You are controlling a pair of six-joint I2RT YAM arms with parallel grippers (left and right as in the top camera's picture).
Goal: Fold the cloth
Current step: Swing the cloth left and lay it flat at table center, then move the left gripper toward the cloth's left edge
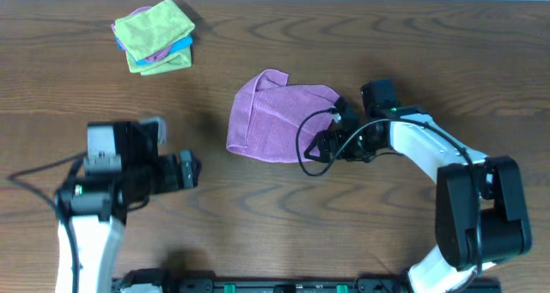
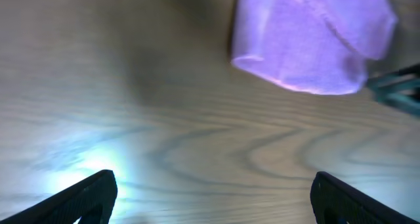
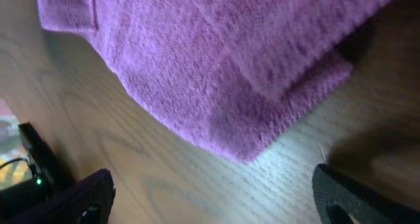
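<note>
Lilac cloth (image 1: 279,114) partly folded, centre of the overhead frame, on the wooden table (image 1: 412,35).
Doubled over at least once, judging by the layered edge in the right wrist view; outline rounded and uneven, upper flap askew, so probably one more fold plus squaring-up left to do. Right gripper (image 1: 326,131) at the cloth's right edge, jaws spread wide, nothing held; touching the fabric or just beside it, cannot tell, with the black cable (image 1: 302,143) in the way. Left gripper (image 1: 191,169) at lower left, well apart from the cloth, jaws wide, empty. Stack of folded cloths (image 1: 155,37), green on top, at upper left, clear of both arms. Number of layers under the top surface hidden; left wrist view blurred, right wrist view cropped to one corner of the cloth.
</note>
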